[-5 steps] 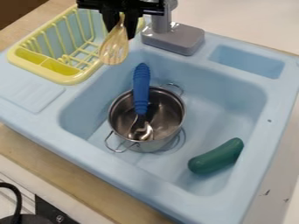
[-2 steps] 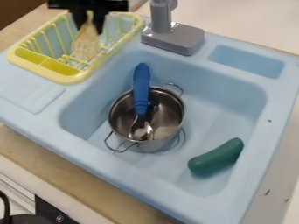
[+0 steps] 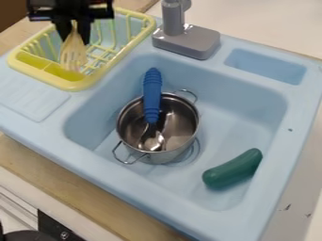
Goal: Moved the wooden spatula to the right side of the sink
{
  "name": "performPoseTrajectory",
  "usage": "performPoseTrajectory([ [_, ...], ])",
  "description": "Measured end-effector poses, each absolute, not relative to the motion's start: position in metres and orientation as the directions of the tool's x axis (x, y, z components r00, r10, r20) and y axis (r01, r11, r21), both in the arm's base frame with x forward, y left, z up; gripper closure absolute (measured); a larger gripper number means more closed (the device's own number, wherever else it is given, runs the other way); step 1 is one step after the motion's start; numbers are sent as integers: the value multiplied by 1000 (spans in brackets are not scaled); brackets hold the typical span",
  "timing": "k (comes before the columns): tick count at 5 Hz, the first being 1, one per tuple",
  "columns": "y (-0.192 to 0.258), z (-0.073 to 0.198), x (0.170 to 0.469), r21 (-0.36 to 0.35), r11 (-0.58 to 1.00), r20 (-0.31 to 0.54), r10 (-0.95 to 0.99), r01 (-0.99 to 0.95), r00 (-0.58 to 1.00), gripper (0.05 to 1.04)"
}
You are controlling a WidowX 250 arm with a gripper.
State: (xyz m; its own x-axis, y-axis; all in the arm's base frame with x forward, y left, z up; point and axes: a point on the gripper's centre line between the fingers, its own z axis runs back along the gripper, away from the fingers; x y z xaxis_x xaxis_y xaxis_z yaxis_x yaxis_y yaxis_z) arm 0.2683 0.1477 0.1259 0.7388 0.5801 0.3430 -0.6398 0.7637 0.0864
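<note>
Shifted farther over the yellow dish rack [image 3: 78,85]: one wooden spatula [image 3: 73,54], handle pinched in my gripper [image 3: 75,39], hangs head down directly beneath the grip, long axis near upright, above the rack's divided end.

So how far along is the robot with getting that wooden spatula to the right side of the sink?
The pick-up looks done: the gripper holds the wooden spatula. It's in hand over the yellow dish rack, at the view's left. Lowering it and releasing it are left.
</note>
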Motion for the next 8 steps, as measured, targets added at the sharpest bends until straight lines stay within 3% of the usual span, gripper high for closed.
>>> performPoseTrajectory([
  [3,166,115,250,23,687,378,667,-726,643,899],
  [4,167,115,249,2,684,374,676,-729,635,847],
  [6,163,114,251,-22,695,362,675,-718,643,302],
  [7,159,115,252,-19,701,348,673,-713,653,97],
  [8,157,115,252,-15,708,345,667,-706,661,91],
])
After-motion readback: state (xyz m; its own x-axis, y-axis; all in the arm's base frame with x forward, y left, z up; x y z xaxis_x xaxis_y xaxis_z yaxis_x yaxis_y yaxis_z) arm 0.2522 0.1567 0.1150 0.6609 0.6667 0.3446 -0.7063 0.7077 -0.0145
